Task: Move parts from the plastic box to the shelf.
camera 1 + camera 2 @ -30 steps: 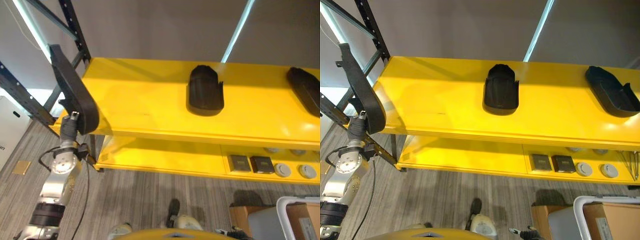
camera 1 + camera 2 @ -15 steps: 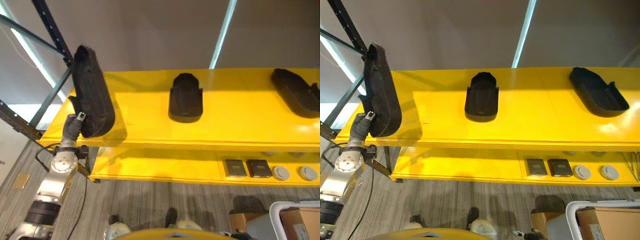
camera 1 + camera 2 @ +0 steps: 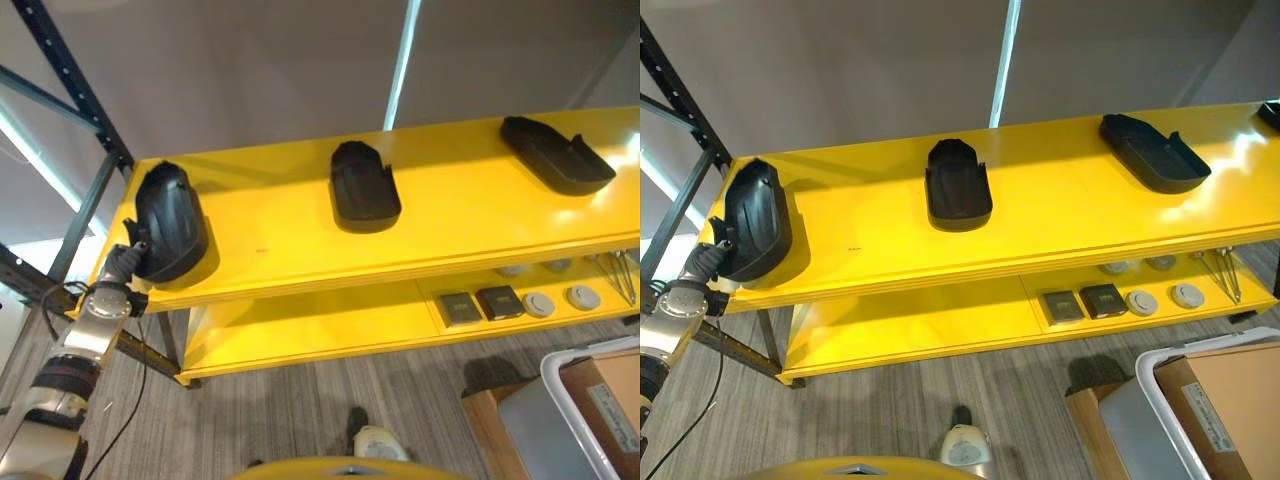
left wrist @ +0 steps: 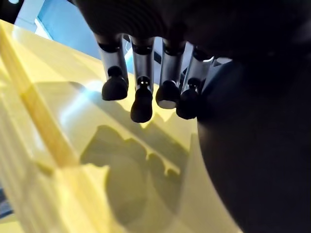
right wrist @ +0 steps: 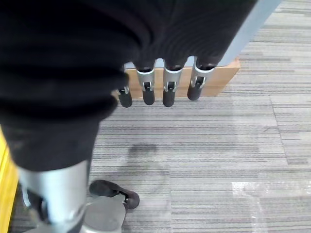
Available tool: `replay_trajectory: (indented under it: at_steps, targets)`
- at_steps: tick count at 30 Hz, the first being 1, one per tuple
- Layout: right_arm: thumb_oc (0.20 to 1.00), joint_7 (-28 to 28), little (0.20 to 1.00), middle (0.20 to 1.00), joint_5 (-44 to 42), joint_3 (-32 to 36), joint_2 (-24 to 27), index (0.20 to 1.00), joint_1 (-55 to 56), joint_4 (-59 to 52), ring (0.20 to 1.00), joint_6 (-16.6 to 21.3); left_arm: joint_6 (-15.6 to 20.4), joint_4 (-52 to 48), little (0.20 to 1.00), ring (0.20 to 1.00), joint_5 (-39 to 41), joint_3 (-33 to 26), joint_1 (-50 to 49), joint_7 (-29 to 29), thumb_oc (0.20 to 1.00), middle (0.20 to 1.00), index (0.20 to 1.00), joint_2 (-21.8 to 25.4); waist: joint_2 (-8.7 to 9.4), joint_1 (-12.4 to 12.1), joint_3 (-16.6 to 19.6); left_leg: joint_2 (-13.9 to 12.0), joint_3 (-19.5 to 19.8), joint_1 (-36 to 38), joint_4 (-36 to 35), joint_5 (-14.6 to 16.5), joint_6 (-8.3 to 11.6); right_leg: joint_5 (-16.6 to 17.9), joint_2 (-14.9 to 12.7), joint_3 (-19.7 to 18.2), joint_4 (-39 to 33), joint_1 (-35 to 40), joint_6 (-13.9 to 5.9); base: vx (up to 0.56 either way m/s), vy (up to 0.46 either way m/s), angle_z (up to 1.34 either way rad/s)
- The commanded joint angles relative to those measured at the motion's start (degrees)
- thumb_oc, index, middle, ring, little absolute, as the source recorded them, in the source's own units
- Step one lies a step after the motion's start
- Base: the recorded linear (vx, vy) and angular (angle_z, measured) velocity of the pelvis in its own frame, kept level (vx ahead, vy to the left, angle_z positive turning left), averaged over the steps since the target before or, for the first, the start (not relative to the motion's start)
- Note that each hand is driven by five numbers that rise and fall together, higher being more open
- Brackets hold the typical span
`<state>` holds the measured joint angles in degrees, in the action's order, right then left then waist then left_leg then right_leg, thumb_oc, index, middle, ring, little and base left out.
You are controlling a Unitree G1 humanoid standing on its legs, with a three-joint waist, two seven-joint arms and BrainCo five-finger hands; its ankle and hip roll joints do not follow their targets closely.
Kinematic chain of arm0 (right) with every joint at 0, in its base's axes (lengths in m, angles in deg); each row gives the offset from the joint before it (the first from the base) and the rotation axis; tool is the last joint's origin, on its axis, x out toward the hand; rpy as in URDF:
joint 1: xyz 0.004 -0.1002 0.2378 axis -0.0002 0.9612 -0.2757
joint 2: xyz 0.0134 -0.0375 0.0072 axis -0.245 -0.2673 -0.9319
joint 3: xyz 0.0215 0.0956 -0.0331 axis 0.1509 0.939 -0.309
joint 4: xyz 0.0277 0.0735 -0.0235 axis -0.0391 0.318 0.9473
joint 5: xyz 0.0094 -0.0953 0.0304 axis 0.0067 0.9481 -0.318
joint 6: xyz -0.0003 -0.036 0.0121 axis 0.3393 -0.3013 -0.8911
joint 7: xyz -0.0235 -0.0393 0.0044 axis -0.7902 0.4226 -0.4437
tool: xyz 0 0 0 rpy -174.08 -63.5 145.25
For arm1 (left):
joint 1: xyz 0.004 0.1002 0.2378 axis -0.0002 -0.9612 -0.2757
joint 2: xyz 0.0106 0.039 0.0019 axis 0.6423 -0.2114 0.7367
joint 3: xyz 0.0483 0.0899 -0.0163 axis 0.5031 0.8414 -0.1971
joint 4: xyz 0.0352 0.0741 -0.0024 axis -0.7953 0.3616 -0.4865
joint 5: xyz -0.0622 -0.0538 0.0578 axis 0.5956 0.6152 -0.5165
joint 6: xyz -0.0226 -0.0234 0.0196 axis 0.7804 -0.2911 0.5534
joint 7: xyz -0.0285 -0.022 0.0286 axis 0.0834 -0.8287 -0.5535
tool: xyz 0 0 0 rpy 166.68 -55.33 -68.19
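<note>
Left eye view: left hand (image 3: 122,262) raised at the yellow shelf's (image 3: 300,240) left end, gripping a black moulded part (image 3: 168,222) tilted on the top board. Left wrist view: fingers (image 4: 142,104) curled beside the part. Right wrist view: right hand (image 5: 165,80) hanging over carpet (image 5: 218,145), fingers relaxed, empty.

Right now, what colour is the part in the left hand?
Black. The part at the left hand shows best in the left eye view.

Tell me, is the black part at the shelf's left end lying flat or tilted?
Tilted: the black part leans up on the top shelf.
</note>
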<state>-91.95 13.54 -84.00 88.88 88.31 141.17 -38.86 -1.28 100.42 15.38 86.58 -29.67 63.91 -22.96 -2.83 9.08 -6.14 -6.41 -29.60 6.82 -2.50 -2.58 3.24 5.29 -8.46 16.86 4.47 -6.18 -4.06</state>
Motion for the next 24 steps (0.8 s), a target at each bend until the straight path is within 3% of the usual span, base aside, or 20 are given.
replay_trajectory:
  at_steps: [1,10,14,17,24]
  targets:
    - [1.0,0.61,1.0,1.0,1.75,-2.04,1.96,1.0,-1.03,0.91,1.0,0.59,2.98,-0.75,0.2,0.2,-3.22,-3.48,8.81,1.78,0.2,0.2,0.2,2.95,1.92,-0.08,1.14,-4.16,0.57,-3.34,1.78,0.38,1.92,-2.77,-0.31,-0.07,-7.32,8.14,-4.51,0.0,0.016,-0.1]
    - [1.0,2.94,1.0,1.0,2.84,-3.08,4.48,1.0,-0.93,0.78,1.0,1.13,2.28,10.38,0.2,0.2,-10.69,1.36,18.14,2.0,0.2,0.2,0.2,4.86,2.21,2.24,0.47,-6.1,-1.76,-5.77,3.96,0.3,2.26,-3.1,0.11,-0.48,-7.11,6.52,-3.9,0.01,0.0,-0.04]
    - [1.0,3.53,1.0,1.0,2.85,-3.32,5.66,1.0,-1.17,1.61,1.0,2.42,2.89,14.06,0.2,0.2,-19.33,4.8,21.43,2.27,0.2,0.2,0.2,6.33,2.44,2.96,-0.24,-6.96,-2.33,-7.21,4.92,0.27,2.54,-3.15,0.38,-0.84,-6.86,5.11,-3.68,-0.02,0.001,-0.11]
    - [1.0,3.92,1.0,1.0,1.46,-3.66,6.63,1.0,-2.06,2.24,1.0,3.51,2.56,16.43,0.2,0.2,-19.28,7.99,23.81,2.97,0.2,0.2,0.2,7.8,2.48,3.28,-1.23,-7.31,-2.43,-8.36,5.6,0.29,2.77,-3.11,0.51,-1.21,-6.77,4.0,-3.52,-0.07,0.022,-0.06]
    - [1.0,4.41,1.0,1.0,2.97,-3.02,6.5,1.0,-0.98,2.52,1.0,4.14,1.19,20.11,0.2,0.2,-21.16,8.36,23.23,3.77,0.2,0.2,0.2,7.46,2.78,3.81,-1.06,-7.42,-3.15,-8.07,6.3,0.47,2.68,-2.86,0.49,-1.38,-7.0,4.48,-3.52,0.04,0.016,-0.07]
